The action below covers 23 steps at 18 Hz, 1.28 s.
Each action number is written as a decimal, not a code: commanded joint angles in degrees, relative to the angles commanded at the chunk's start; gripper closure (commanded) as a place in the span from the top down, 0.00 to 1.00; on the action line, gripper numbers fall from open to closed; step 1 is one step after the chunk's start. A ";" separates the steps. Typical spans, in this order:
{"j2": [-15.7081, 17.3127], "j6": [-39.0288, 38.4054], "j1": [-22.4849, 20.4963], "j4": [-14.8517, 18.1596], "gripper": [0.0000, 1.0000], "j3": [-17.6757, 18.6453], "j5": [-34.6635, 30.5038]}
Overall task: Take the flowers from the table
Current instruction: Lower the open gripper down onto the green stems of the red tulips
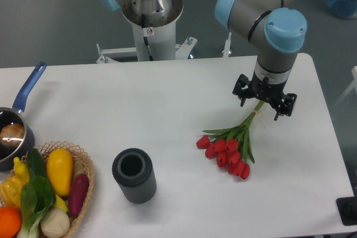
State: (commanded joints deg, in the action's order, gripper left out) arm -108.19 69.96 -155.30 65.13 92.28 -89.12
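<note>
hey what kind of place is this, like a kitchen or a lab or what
Probably a robotics lab, staged with household props: a UR5e arm bolted beside a bare white table, a wicker basket of toy-like vegetables, and red tulips.

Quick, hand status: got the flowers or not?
Hand: over the stem end of the flowers, buds on the table; fingers open, so the flowers are not held.

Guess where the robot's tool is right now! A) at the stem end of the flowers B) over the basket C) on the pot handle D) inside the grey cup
A, the tool sits at the stem end of the flowers, far from the basket, grey cup and pot.
</note>
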 joint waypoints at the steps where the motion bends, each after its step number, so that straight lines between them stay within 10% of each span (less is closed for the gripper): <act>1: 0.00 0.00 0.00 0.00 1.00 0.18 -0.09; 9: 0.00 -0.18 0.26 -2.99 1.00 8.17 -0.17; 23: -8.52 1.14 3.25 -10.90 1.00 6.33 0.09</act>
State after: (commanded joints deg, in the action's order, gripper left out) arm -116.72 71.10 -152.05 54.23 98.62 -89.03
